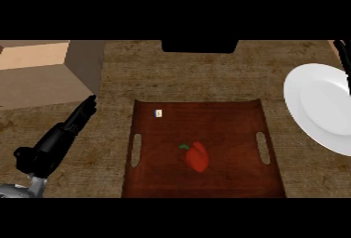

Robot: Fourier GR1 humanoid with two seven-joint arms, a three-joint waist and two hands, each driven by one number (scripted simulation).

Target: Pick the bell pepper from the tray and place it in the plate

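While bell pepper (197,156) sat mid-tray (205,186), left hand (79,118) hovered beside it, fingers straight, holding nothing; plate (322,109) off right.

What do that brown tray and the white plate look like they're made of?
The dark reddish-brown rectangular tray looks like stained wood, matte: faint streaky grain, cut-out handle slots. The round white plate looks like glazed ceramic, smooth with soft rim shading, though plastic can't be ruled out.

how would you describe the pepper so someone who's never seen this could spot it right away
Find the dark brown tray in the middle of the counter, left of the white plate. The pepper lies near the tray's centre, between its two handle slots. It is red with a green stem, unlike the tiny pale tag nearby.
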